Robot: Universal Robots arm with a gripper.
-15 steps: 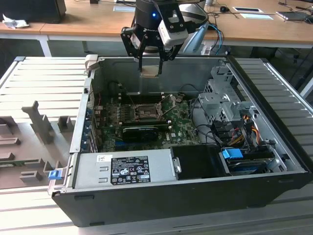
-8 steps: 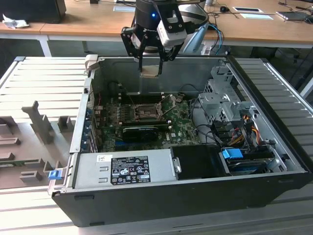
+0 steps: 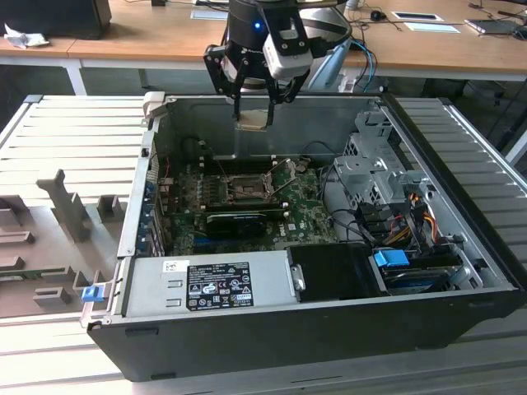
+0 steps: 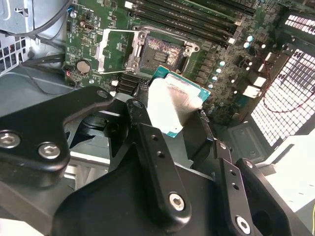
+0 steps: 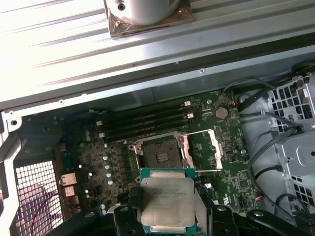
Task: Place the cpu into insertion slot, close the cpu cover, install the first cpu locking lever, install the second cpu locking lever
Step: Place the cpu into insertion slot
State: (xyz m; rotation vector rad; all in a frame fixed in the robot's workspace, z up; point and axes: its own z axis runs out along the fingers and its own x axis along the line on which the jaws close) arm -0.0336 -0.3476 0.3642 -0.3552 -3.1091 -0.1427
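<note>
The cpu (image 5: 166,199), a silvery square edged in green, is clamped in the gripper (image 3: 254,115) above the board. The insertion slot (image 5: 158,155) lies bare, with the cpu cover (image 5: 217,150) swung open beside it.

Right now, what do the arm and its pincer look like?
The matte black pincer has jointed linkage bars fastened with silver screws. Its round black wrist housing carries a small blue light and a pale grey box-shaped module.

Label (image 3: 220,285) on power supply (image 3: 270,284): print too small, unreadable.
</note>
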